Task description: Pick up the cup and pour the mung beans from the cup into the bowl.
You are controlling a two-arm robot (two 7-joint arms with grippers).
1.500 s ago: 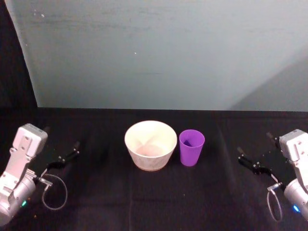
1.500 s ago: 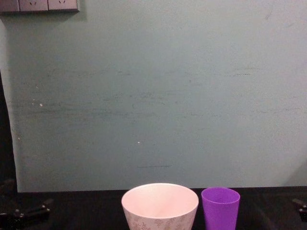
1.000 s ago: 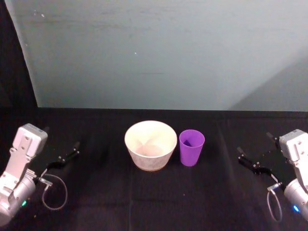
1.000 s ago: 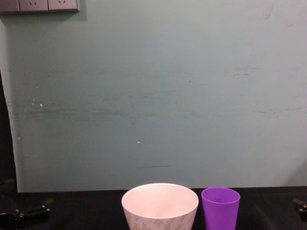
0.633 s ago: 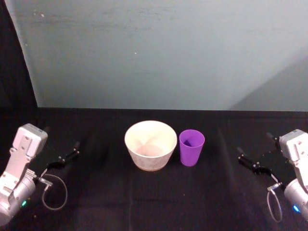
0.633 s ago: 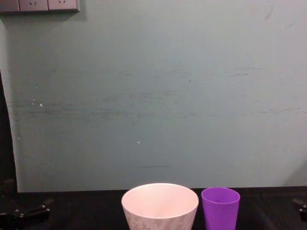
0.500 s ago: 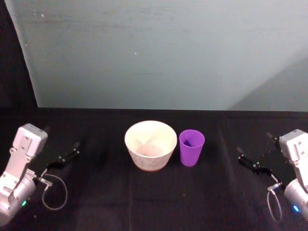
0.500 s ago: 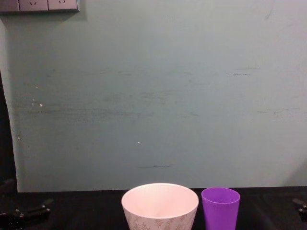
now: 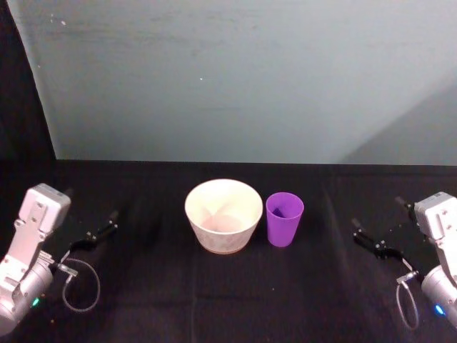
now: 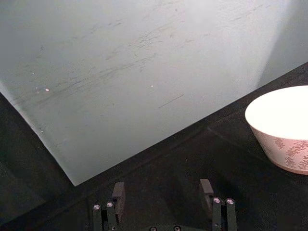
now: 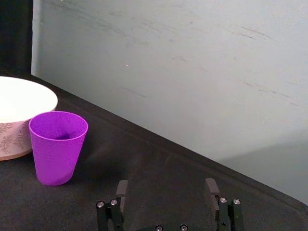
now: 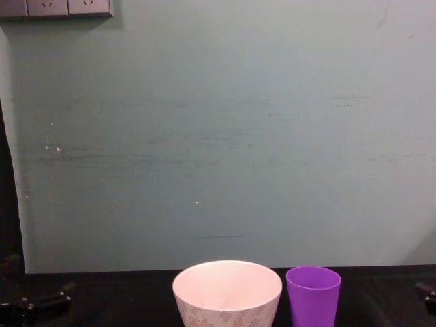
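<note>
Leftmost, note the left gripper [image 9: 93, 232] parked low near the left edge of the black table [image 9: 235, 300], fingers apart, clamped on nothing, well apart from both task things. Moving toward centre, find the bowl [image 9: 214, 232], wide mouth up, nothing visible inside. Just beside its right flank, spot the cup [image 9: 284, 227], upright, long axis vertical, mouth open upward; cannot tell the contents from the dark inside. Farther right, see the right gripper [image 9: 376, 213] low over the cloth, fingers spread wide, empty, facing across toward the cup's side wall. Judging by that layout, give the pick to the right arm: nearer by far, with an open path to the cup; from the left, blocked by the bowl. Probably best to come in leftward at the tapered wall, close with the axis kept vertical, lift, then tip leftward over the bowl's rim.
</note>
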